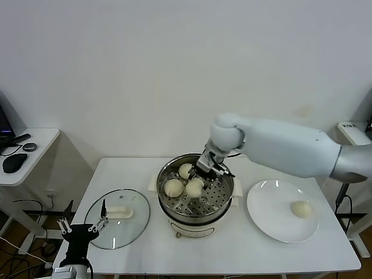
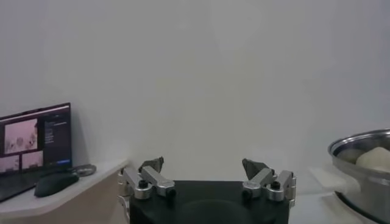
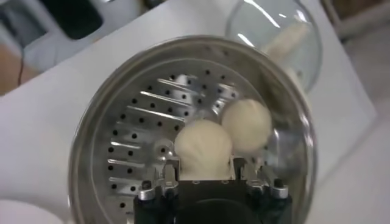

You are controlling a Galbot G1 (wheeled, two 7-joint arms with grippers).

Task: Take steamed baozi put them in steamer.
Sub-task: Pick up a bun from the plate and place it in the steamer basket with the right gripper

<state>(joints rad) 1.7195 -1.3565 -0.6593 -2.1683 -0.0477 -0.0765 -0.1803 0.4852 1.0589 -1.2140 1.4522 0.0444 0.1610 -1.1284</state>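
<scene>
The steamer (image 1: 196, 195) stands mid-desk (image 1: 232, 250), and everything else sits around it. Two baozi lie on its perforated tray: one (image 1: 185, 170) toward the far rim and one (image 1: 174, 187) on the side nearest the lid (image 1: 118, 218), with a third held above the tray near the centre. The right gripper (image 1: 210, 164) reaches down into the steamer from the plate side, its jaws pinching that centre baozi (image 3: 204, 146) from both sides; the right wrist view shows it sitting between the jaws, above the tray, with a second baozi (image 3: 247, 123) just beside it. The fourth baozi (image 1: 301, 208) is on the plate (image 1: 268, 224), which lies just right of the steamer. The lid rests flat on the desk to the steamer's left, its white handle up. The left gripper (image 1: 81, 228) hangs at the near-left corner of the desk, beyond the lid from the steamer, jaws spread wide and holding nothing; its wrist view catches the steamer's rim (image 2: 359, 146) off to one side.
</scene>
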